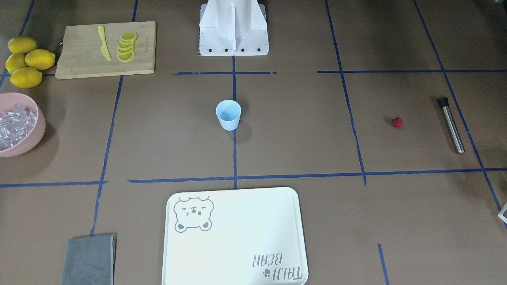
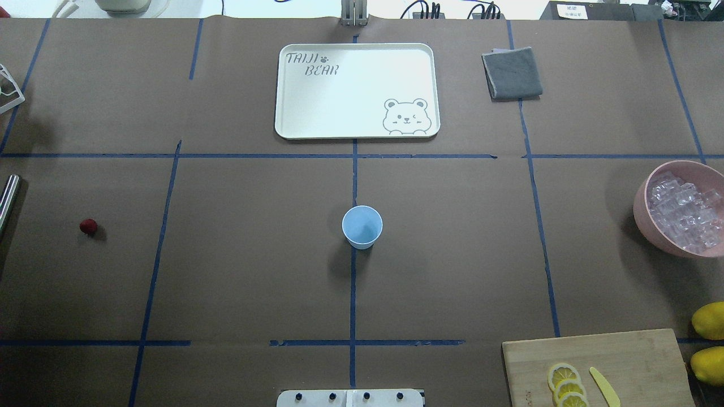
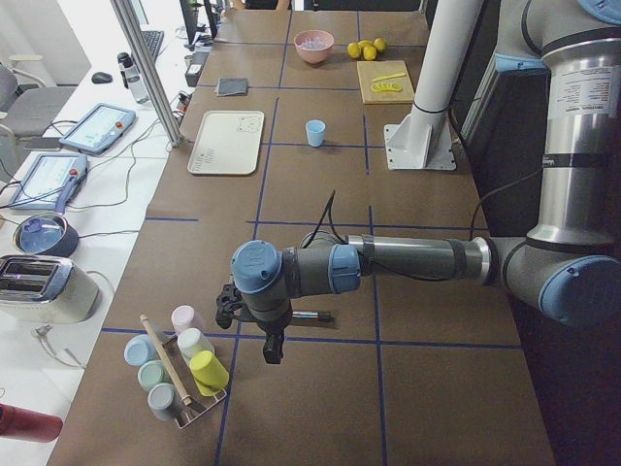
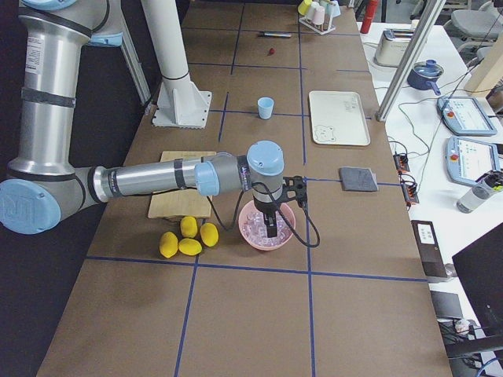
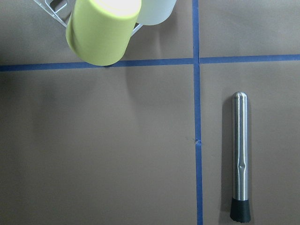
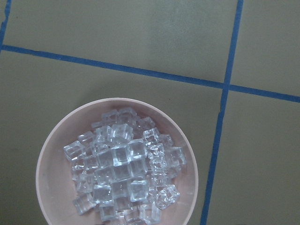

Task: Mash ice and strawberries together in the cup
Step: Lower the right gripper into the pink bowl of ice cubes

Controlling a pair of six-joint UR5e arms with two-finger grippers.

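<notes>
The light-blue cup [image 1: 228, 114] [image 2: 362, 226] stands upright at the table's centre, with nothing showing inside. One red strawberry [image 1: 397, 122] [image 2: 88, 226] lies on the left arm's side, near a steel muddler [image 1: 450, 125] [image 5: 240, 157]. Ice [image 6: 124, 166] [image 2: 684, 212] fills the pink bowl [image 6: 47, 154] on the right arm's side. My left gripper [image 3: 273, 348] hangs above the table beside the muddler. My right gripper [image 4: 272, 228] hovers over the bowl of ice. Both grippers are open.
A white bear tray [image 2: 356, 90] and a grey cloth [image 2: 512, 73] lie at the far side. A wooden board [image 1: 105, 49] holds lemon slices and a yellow knife, with lemons [image 1: 27, 61] beside it. A rack of coloured cups [image 3: 179, 374] stands near the left gripper.
</notes>
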